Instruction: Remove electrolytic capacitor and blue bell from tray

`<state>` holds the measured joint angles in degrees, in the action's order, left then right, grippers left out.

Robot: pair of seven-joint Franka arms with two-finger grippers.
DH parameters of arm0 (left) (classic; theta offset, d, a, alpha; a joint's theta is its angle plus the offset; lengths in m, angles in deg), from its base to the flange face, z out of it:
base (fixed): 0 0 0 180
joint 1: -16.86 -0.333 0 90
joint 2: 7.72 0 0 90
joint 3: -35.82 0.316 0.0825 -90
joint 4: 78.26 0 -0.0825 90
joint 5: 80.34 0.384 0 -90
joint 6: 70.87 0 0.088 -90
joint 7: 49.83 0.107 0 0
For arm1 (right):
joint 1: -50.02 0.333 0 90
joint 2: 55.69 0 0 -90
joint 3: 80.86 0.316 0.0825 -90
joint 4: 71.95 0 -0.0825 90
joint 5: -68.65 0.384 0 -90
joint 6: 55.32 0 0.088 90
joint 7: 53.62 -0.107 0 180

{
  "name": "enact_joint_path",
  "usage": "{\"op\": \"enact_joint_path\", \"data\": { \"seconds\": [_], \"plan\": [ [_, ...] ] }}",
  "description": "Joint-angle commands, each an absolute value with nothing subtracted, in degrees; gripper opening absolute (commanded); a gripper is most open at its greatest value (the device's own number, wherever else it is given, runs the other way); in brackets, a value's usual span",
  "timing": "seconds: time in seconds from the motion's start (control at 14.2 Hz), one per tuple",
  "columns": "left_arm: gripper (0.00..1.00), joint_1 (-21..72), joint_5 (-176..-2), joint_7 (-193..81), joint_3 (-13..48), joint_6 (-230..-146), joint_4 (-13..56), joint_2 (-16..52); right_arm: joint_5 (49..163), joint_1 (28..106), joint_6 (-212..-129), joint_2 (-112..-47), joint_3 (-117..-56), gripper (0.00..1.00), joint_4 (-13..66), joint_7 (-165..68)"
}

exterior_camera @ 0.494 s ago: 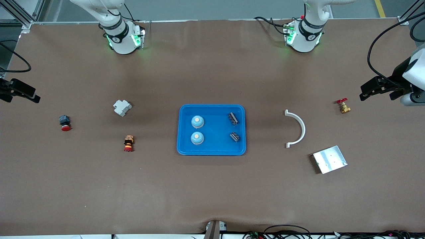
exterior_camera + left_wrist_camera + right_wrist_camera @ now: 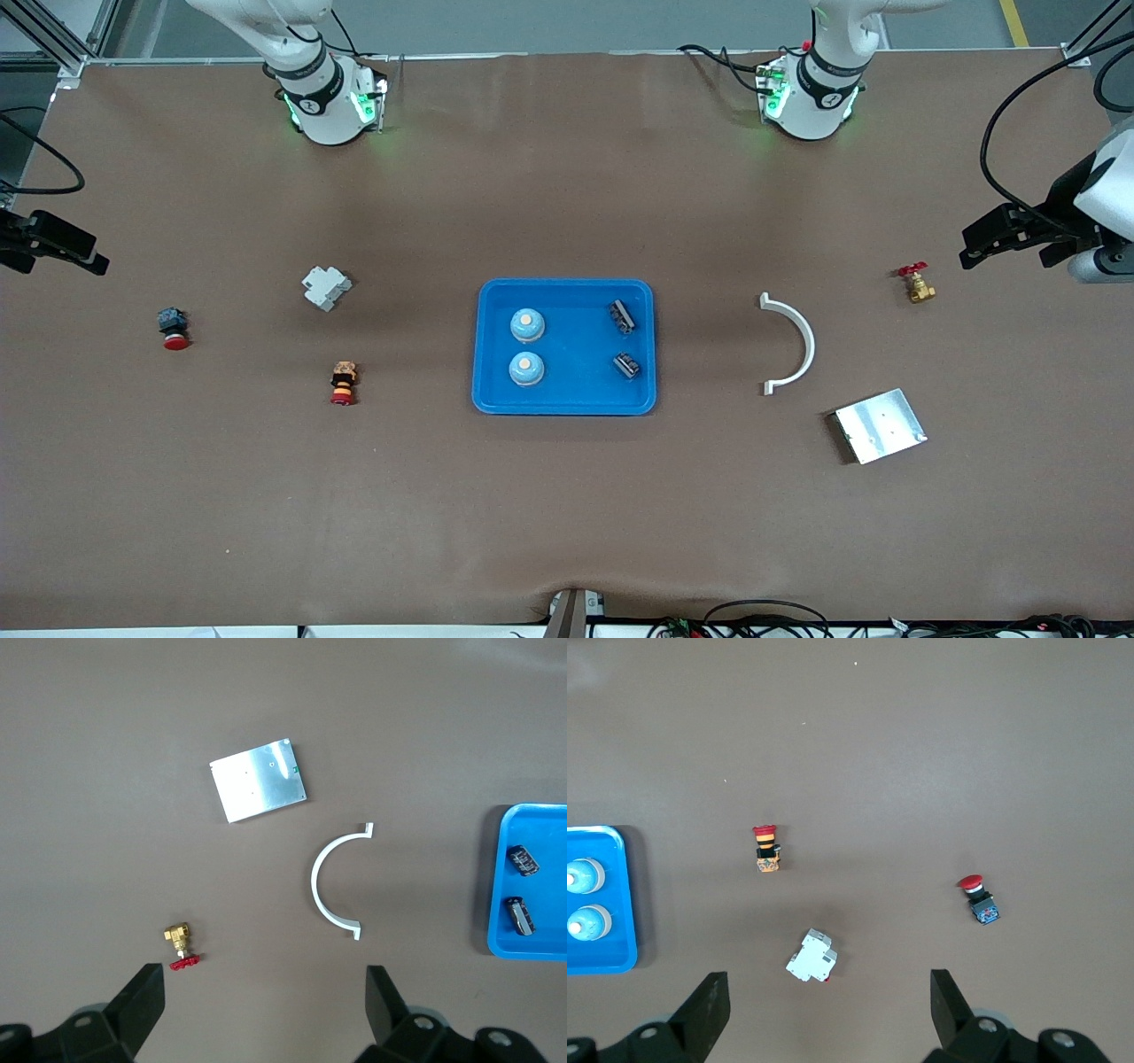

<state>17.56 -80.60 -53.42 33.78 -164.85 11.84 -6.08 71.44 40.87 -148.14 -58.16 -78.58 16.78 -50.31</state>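
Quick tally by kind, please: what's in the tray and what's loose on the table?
In blue tray:
Blue bells: 2
Black capacitors: 2
Loose:
Red-capped push buttons: 2
White breaker: 1
White curved bracket: 1
Metal plate: 1
Brass valve: 1
Total: 10, plus tray

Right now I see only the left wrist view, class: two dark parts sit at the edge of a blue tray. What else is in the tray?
Observer: Two blue bells stand in the tray, toward the right arm's end of it.
Operator: Where is the right gripper?
Observer: The right gripper hangs open and empty over the right arm's end of the table.
Operator: What lies there?
Observer: A red button, a white switch block and a striped button.
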Motion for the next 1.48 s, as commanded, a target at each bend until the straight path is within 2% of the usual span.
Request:
{"op": "enact_joint_path", "data": {
  "seconds": [0.0, 0.14, 0.99, 1.13, 1.41],
  "plan": [
    [1.0, 17.03, -81.4, -53.96, 33.62, -164.74, 12.62, -6.93, 68.92, 40.27, -149.19, -57.36, -77.87, 1.0, 17.52, -49.84],
    [1.0, 17.03, -81.4, -53.96, 33.71, -164.74, 12.62, -6.58, 66.2, 40.88, -149.63, -57.36, -77.34, 1.0, 17.52, -49.93],
    [1.0, 16.59, -82.63, -56.84, 33.71, -160.96, 12.71, -3.42, 67.24, 41.06, -149.89, -57.27, -77.34, 1.0, 18.22, -50.54],
    [1.0, 16.86, -82.63, -60.1, 33.62, -157.29, 12.71, -2.9, 67.24, 41.06, -149.8, -57.27, -77.34, 1.0, 18.31, -50.63],
    [1.0, 18.17, -84.3, -62.91, 32.66, -155.86, 12.79, -0.7, 67.33, 40.97, -149.98, -57.27, -77.34, 1.0, 18.4, -50.63]
  ]
}}
